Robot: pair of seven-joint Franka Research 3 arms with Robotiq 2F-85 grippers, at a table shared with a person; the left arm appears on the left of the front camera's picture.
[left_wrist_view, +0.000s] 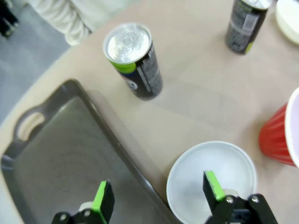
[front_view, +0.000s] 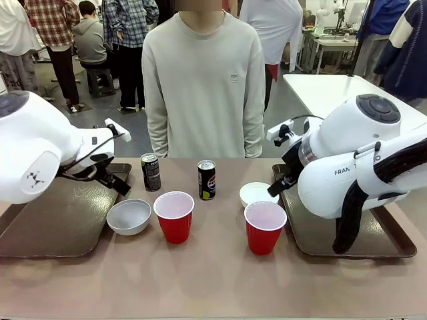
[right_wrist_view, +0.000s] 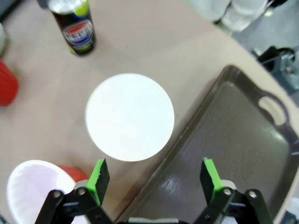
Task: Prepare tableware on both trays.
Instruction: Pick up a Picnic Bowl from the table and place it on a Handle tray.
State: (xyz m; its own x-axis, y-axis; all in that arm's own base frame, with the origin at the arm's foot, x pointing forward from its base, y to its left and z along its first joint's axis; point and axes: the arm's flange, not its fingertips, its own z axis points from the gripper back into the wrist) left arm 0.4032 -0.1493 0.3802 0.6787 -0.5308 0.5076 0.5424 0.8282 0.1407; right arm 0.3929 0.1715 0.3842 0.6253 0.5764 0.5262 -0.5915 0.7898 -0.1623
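Note:
Two red cups (front_view: 174, 217) (front_view: 264, 227) stand mid-table with two dark cans (front_view: 151, 172) (front_view: 207, 180) behind them. A white bowl (front_view: 129, 217) lies beside the left tray (front_view: 40, 227), and the other bowl (front_view: 257, 194) lies beside the right tray (front_view: 373, 240). Both trays hold nothing. My left gripper (left_wrist_view: 159, 200) hangs open over the left tray's (left_wrist_view: 60, 158) rim and the bowl's (left_wrist_view: 212, 179) edge, with a can (left_wrist_view: 133, 60) ahead. My right gripper (right_wrist_view: 154, 179) is open above the right tray's (right_wrist_view: 233, 149) rim, just short of its bowl (right_wrist_view: 130, 116).
A person (front_view: 203, 80) stands at the far edge of the table, arms down. A second can (left_wrist_view: 245, 21) and a red cup (left_wrist_view: 280, 137) lie right of the left gripper. A cup (right_wrist_view: 37, 196) and a can (right_wrist_view: 77, 25) flank the right bowl.

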